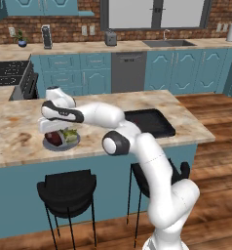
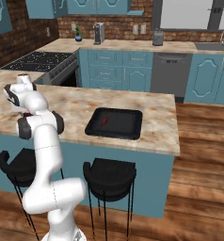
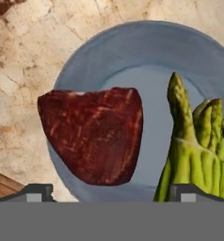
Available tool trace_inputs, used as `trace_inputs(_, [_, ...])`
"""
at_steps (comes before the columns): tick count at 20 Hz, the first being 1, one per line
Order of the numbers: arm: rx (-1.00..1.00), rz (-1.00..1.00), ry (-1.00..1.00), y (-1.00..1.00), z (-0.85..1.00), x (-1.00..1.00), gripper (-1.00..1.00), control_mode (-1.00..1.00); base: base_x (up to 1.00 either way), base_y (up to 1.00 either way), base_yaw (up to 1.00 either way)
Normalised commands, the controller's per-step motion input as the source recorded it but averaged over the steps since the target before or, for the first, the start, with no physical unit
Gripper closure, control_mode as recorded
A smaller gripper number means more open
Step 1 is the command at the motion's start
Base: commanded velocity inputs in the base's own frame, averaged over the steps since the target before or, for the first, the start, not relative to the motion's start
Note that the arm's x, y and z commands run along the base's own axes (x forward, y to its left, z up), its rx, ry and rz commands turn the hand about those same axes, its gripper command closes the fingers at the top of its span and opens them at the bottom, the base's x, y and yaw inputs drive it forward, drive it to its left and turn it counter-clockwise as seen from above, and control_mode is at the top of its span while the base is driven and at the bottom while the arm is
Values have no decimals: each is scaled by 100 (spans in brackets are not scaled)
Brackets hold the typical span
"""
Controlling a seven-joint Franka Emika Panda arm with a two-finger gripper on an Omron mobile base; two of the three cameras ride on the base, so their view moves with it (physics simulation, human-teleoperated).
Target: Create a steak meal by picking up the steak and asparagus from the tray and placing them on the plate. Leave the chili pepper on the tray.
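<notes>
The grey-blue plate [image 3: 132, 52] lies on the marble island counter, with the dark red-brown steak [image 3: 92, 134] on its left part and the green asparagus [image 3: 194, 150] bundle on its right part. My gripper [image 3: 113, 192] hovers just above the plate, open, its fingertips [image 3: 36, 192] spread wide with the steak between them and nothing gripped. From the left base view the gripper [image 1: 52, 128] sits right over the plate [image 1: 75, 143], steak [image 1: 53, 138] and asparagus [image 1: 69, 133]. The black tray [image 2: 132, 117] lies to the right with the red chili pepper [image 2: 103, 122] on it.
The tray [image 1: 149, 122] sits near the island's right end. Two black stools [image 1: 67, 188] stand under the counter's front edge. A stove [image 2: 36, 61] is at the far left, and cabinets with a dishwasher [image 1: 127, 71] line the back wall.
</notes>
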Motion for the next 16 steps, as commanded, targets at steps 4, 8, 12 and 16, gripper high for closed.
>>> trace_inputs(4, [0, 0, -4, -24, 0, -53, -100, -100, 0, 0, 0])
trace_inputs(8, [0, -2, -6, -55, 15, -71, -100, -100, 0, 0, 0])
trace_inputs(12, [4, -6, -15, -73, 31, -72, -100, -100, 0, 0, 0])
trace_inputs(16, [8, -7, -17, -88, 40, -68, -100, -100, 0, 0, 0])
